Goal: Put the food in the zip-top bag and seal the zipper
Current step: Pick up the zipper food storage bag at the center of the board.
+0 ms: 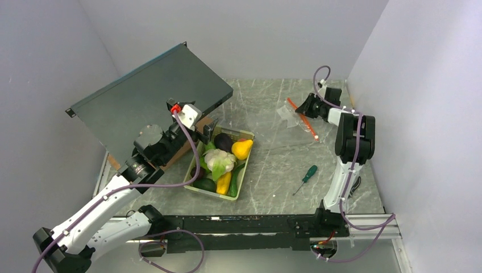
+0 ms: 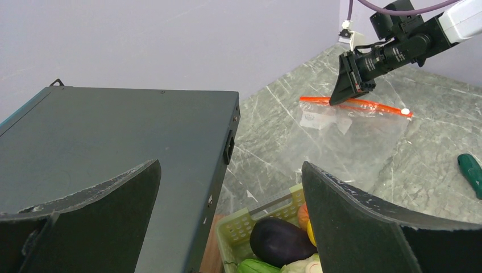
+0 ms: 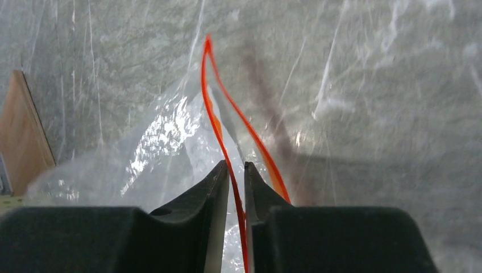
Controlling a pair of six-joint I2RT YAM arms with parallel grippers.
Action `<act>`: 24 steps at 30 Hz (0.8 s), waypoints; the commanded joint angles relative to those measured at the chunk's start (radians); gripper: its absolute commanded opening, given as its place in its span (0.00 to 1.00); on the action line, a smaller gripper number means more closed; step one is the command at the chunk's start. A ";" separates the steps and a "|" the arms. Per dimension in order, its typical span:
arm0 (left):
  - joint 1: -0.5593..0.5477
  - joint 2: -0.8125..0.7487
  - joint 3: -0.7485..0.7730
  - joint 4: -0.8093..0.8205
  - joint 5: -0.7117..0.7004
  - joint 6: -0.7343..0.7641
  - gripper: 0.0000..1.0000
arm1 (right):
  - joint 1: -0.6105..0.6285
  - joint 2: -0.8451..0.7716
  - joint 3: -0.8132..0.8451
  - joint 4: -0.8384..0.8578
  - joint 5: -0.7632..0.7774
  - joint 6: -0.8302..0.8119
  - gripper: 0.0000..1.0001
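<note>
The food lies in a pale green tray (image 1: 245,169): a dark purple eggplant (image 1: 223,141) (image 2: 281,242), a yellow piece (image 1: 242,149), a white cauliflower (image 1: 219,160) and other green and yellow pieces. My left gripper (image 1: 209,132) (image 2: 230,165) hovers open over the tray's far end, holding nothing. The clear zip-top bag (image 1: 293,115) (image 2: 352,136) (image 3: 165,142) lies flat at the back right. Its orange-red zipper (image 1: 307,124) (image 2: 364,104) (image 3: 213,114) gapes, the two lips apart. My right gripper (image 1: 305,108) (image 2: 335,101) (image 3: 236,165) has closed to a narrow slit on one lip.
A large dark metal box (image 1: 148,102) (image 2: 113,142) leans tilted at the left, beside the tray, over a wooden board (image 3: 20,131). A green-handled screwdriver (image 1: 307,175) (image 2: 472,173) lies on the marble top between the tray and the right arm. Walls enclose both sides and the back.
</note>
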 commanded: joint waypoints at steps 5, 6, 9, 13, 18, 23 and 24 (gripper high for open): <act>-0.002 0.000 0.043 0.017 0.019 -0.011 1.00 | 0.007 -0.214 -0.177 0.109 0.088 0.179 0.00; -0.002 0.000 0.044 0.016 0.021 -0.011 1.00 | 0.008 -0.242 -0.203 0.111 0.098 0.198 0.00; -0.003 -0.001 0.045 0.013 0.024 -0.011 1.00 | 0.015 -0.343 -0.299 0.137 0.107 0.235 0.00; -0.002 -0.002 0.044 0.016 0.021 -0.010 1.00 | 0.039 -0.466 -0.401 0.168 0.091 0.269 0.00; -0.002 0.005 0.047 0.008 0.042 -0.014 1.00 | 0.059 -0.571 -0.464 0.205 -0.040 0.361 0.00; -0.003 0.029 0.053 0.002 0.057 -0.037 1.00 | 0.064 -0.745 -0.417 0.016 0.036 0.288 0.00; -0.003 0.035 0.057 0.000 0.066 -0.049 1.00 | 0.067 -0.780 -0.407 -0.022 0.064 0.268 0.00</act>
